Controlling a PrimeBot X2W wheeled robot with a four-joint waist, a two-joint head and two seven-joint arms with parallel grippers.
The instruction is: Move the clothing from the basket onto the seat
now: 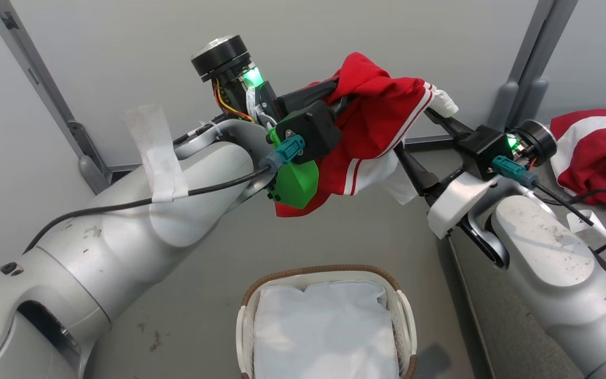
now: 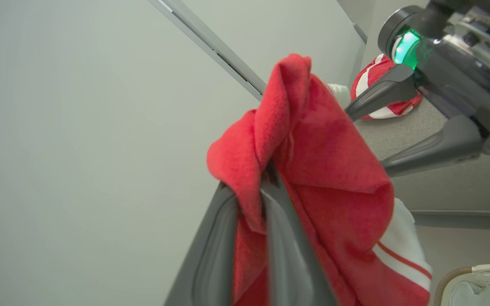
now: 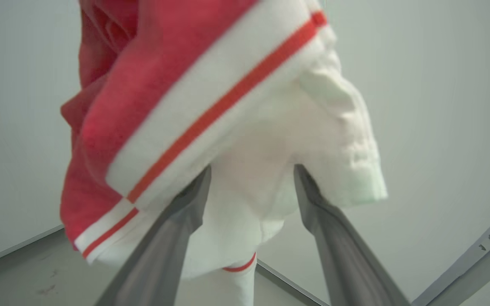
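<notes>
Red clothing (image 1: 376, 121) with white, red-striped bands; white basket (image 1: 308, 270) with brown woven rim; grey seat (image 1: 497, 326).

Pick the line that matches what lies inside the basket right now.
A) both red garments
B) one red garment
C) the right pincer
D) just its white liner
D: inside the basket sits just the white liner; one red garment hangs from the shut left pincer above it, and the second red garment lies on the seat.
</notes>
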